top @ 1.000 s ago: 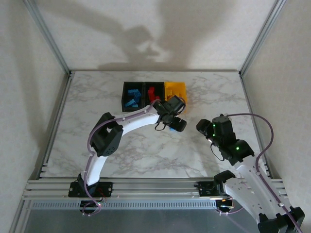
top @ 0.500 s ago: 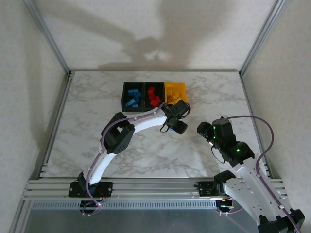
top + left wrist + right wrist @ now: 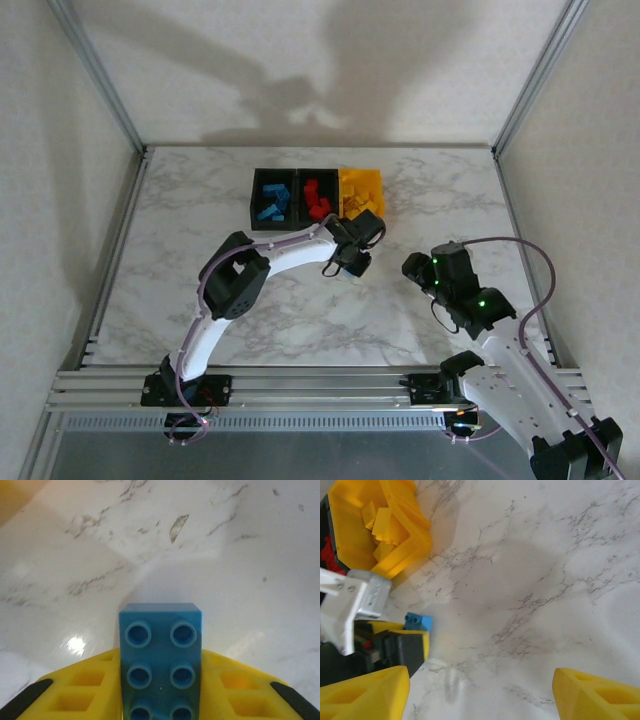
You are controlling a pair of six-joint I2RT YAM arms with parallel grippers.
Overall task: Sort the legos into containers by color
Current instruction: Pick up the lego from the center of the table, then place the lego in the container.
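Marble table stretches before the containers, and on it we see the left gripper clamped on the blue lego, just in front of the yellow bin. A second ago that lego peeked out beneath the gripper. We find the right gripper scarcely shifted since, its jaws apart around nothing, off to the lego's right.

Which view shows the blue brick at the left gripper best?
Left wrist: the blue brick fills the centre, studs sharp, sitting between the yellow fingers and touching both. Right wrist catches just one blue end of it, small and far off. From top external, the left gripper sits over it.
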